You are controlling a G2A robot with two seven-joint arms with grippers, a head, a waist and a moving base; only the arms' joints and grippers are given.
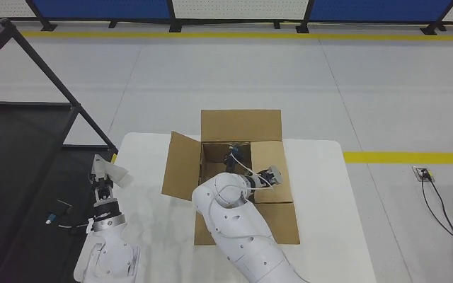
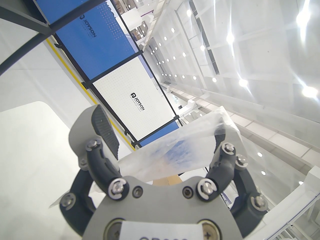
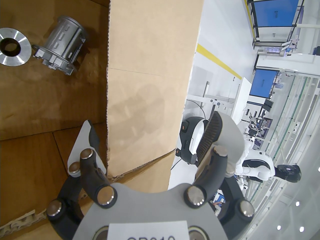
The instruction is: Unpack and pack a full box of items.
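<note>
An open cardboard box [image 1: 244,219] stands mid-table with its flaps spread. My right gripper [image 1: 272,175] is at the box's right flap [image 3: 150,63]. It is open [image 3: 150,133] and straddles the flap, one finger inside the box and one outside. On the box floor lie a grey metal cylinder part [image 3: 61,44] and a shiny metal disc [image 3: 11,47]. My left gripper [image 1: 102,170] is raised over the table's left edge, pointing upward. It is open [image 2: 162,136], and a clear plastic bag [image 2: 185,148] lies across between its fingers, against one fingertip [image 2: 220,138]. The bag [image 1: 117,175] sticks out to the gripper's right.
The white table [image 1: 141,152] has bare room left of the box and along its right side. A black metal frame [image 1: 42,71] stands off the table's left. Another robot [image 3: 252,161] stands on the floor far to the right of the box.
</note>
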